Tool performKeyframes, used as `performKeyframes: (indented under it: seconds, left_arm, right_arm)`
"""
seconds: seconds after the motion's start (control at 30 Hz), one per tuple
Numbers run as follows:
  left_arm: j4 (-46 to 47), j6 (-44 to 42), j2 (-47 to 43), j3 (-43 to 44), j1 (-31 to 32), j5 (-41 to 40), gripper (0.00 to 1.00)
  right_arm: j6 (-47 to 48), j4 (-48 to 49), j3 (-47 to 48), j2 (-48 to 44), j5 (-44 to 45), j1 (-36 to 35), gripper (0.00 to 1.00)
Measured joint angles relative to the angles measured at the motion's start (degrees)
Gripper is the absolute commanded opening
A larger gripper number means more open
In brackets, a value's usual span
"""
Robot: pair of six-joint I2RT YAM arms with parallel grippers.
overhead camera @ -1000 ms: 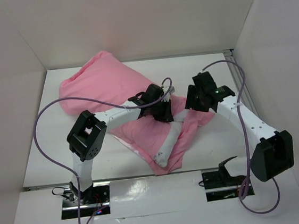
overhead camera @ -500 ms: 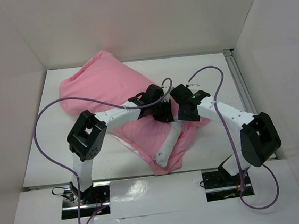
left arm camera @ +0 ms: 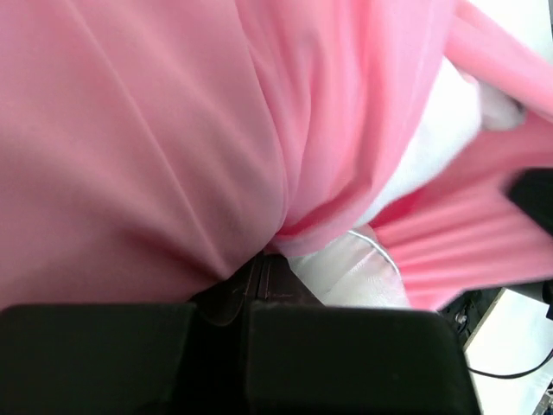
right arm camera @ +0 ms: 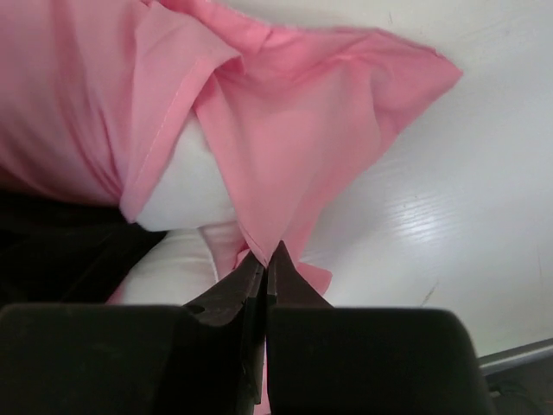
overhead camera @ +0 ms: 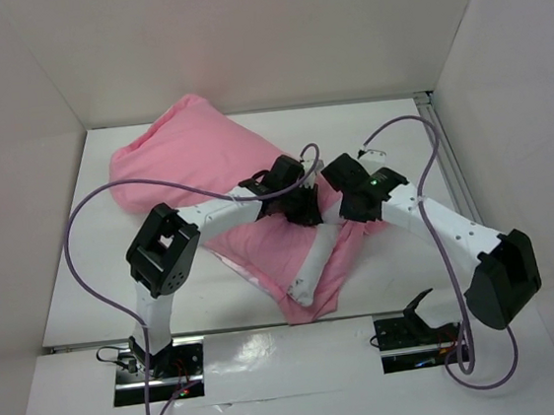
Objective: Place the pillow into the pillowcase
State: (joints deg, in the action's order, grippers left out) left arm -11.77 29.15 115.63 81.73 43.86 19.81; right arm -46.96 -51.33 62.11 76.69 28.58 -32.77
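The pink satin pillowcase (overhead camera: 192,157) lies bunched from the far left of the table to the near middle. A strip of the white pillow (overhead camera: 313,263) shows at its open end. My left gripper (overhead camera: 309,212) is shut on a fold of the pillowcase (left arm camera: 130,130) by the opening, with the pillow (left arm camera: 428,156) showing just beyond it. My right gripper (overhead camera: 337,211) sits right beside the left one, its jaws shut on the hem of the pillowcase (right arm camera: 294,130). The pillow (right arm camera: 186,190) bulges out to the left of that hem. Most of the pillow is hidden inside the cloth.
The white table (overhead camera: 95,266) is walled in by white panels at the back and both sides. Purple cables (overhead camera: 90,217) loop over each arm. A metal rail (overhead camera: 450,159) runs along the table's right edge.
My right arm moved slightly at the pillowcase opening and its jaws closed on the pink hem. The left arm and its grip have stayed put.
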Motion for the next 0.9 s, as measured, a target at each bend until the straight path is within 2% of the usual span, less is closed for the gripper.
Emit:
performKeyframes:
  seconds: [0.17,0.3,0.4,0.63,0.77,0.9]
  left_arm:
    - [0.3,-0.2,0.5,0.0,-0.2,0.6,0.0]
    - [1.9,-0.2,0.5,-1.0,-0.3,1.7,0.0]
    - [2.5,-0.3,0.3,-1.7,-0.3,2.7,0.0]
    - [5.7,-0.9,-2.4,-4.8,-0.1,3.4,0.0]
    - [8.3,-2.2,-8.3,-10.5,1.5,1.8,0.0]
    - [9.6,-2.2,-12.4,-14.2,3.2,1.0,0.0]
  right_arm:
    - [1.1,2.5,-0.2,-5.1,-2.2,-0.2,0.0]
    - [5.7,12.9,-4.8,-13.8,-8.3,0.0,0.0]
    - [8.5,17.7,-7.0,-16.9,-12.0,0.3,0.0]
    - [16.4,20.3,-5.1,-14.4,-13.4,2.0,0.0]
    - [19.3,21.1,-2.8,-8.6,-16.3,6.6,0.0]
    - [19.6,21.2,-3.5,-7.6,-22.5,12.3,0.0]
